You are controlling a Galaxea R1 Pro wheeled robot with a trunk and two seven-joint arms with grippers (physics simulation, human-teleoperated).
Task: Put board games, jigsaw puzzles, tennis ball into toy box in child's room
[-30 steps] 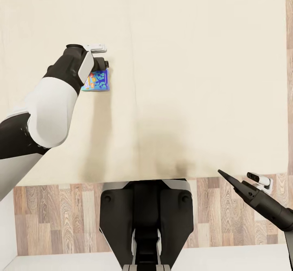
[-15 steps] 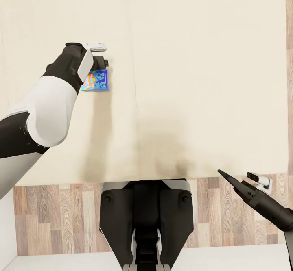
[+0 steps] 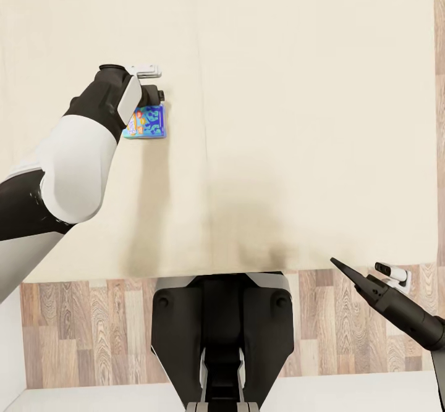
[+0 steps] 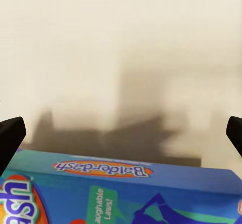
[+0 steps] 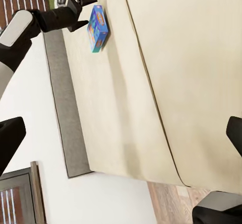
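Observation:
A small, mostly blue board game point(image 3: 147, 121) lies flat on the beige bed point(image 3: 296, 121). My left gripper point(image 3: 157, 96) hovers just past the box's far edge, tilted down at it. From the right wrist view its fingers spread open beside the board game point(image 5: 97, 26), and the left gripper point(image 5: 85, 13) holds nothing. The left wrist view has the printed lid of the board game point(image 4: 121, 194) close below the open left gripper point(image 4: 121, 133). My right gripper point(image 3: 343, 269) hangs over the bed's near right corner, open and empty.
The mattress takes up most of the head view, with a strip of wood-plank floor point(image 3: 93, 325) on either side of my trunk point(image 3: 222, 325). A dark grey bed frame point(image 5: 55, 108) runs along the mattress side next to a white wall.

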